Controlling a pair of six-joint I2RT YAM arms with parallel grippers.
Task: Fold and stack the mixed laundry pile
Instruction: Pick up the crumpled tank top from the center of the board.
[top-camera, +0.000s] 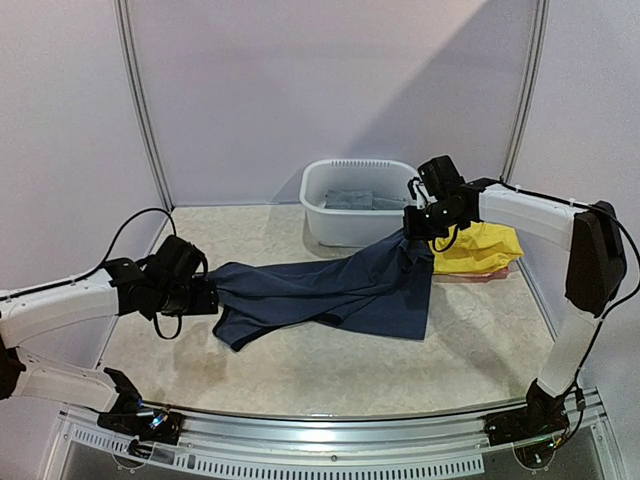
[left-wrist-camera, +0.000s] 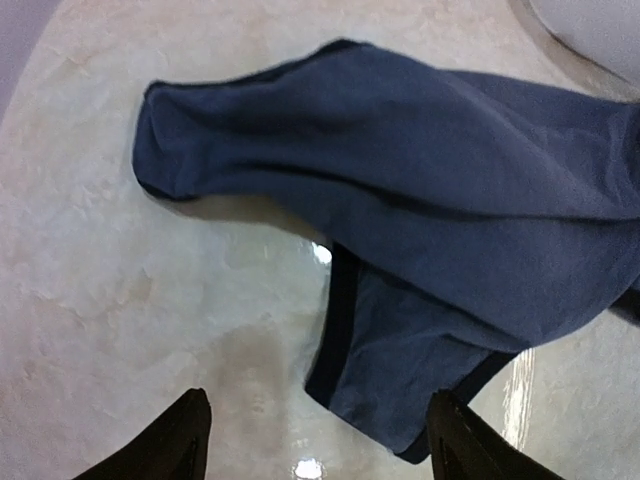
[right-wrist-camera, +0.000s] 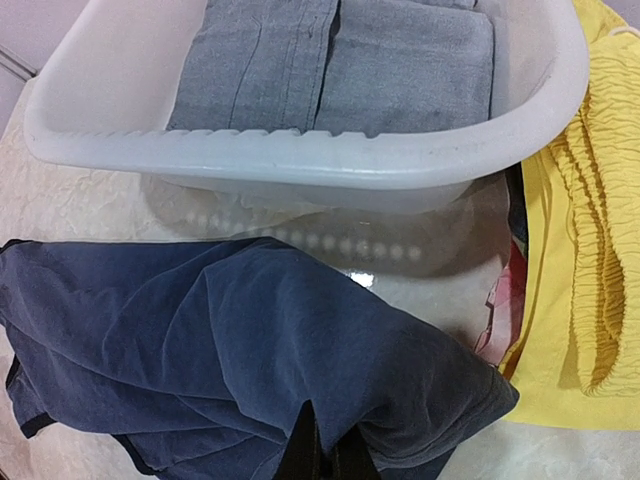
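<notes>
1. From above: the navy top (top-camera: 330, 290) lies stretched across the middle of the table (top-camera: 300, 370). It runs from the left gripper (top-camera: 212, 298) up to the right gripper (top-camera: 415, 225), which has that end lifted next to the white basin (top-camera: 345, 228). A yellow garment (top-camera: 480, 248) sits just right of it, close to the table's right edge. There's loads of bare table in front.
2. Left wrist: the fingers (left-wrist-camera: 165, 445) are spread wide with nothing in them. The top's dark-trimmed hem lies just ahead, its lowest corner right beside the right-hand finger; can't tell if they touch. It's bare table off to the left.
3. Right wrist: the fingers (right-wrist-camera: 300, 450) are pinched tight on a bunched fold of the navy top. The basin is just beyond, with grey folded cloth (right-wrist-camera: 340, 60) inside. The yellow garment and a bit of reddish cloth (right-wrist-camera: 497, 315) crowd the right side.
</notes>
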